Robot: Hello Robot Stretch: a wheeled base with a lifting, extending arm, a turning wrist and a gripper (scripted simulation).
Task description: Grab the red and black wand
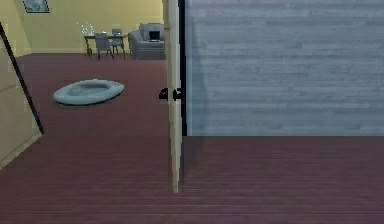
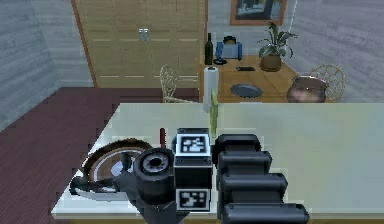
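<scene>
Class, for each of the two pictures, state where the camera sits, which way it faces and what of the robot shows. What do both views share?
Forward view: on the robot, facing ahead and slightly down over dark red floor past a door edge; own body: none.
Arm side view: on the robot's body, facing sideways across a pale counter toward a dining table; arm and gripper show.
Shared: the dark red floor and grey walls.

A dark curved shape [image 2: 105, 165] edged in red-brown lies flat on the pale surface [image 2: 330, 130], near its left edge at the arm side view's lower left. It is not the wand.
</scene>
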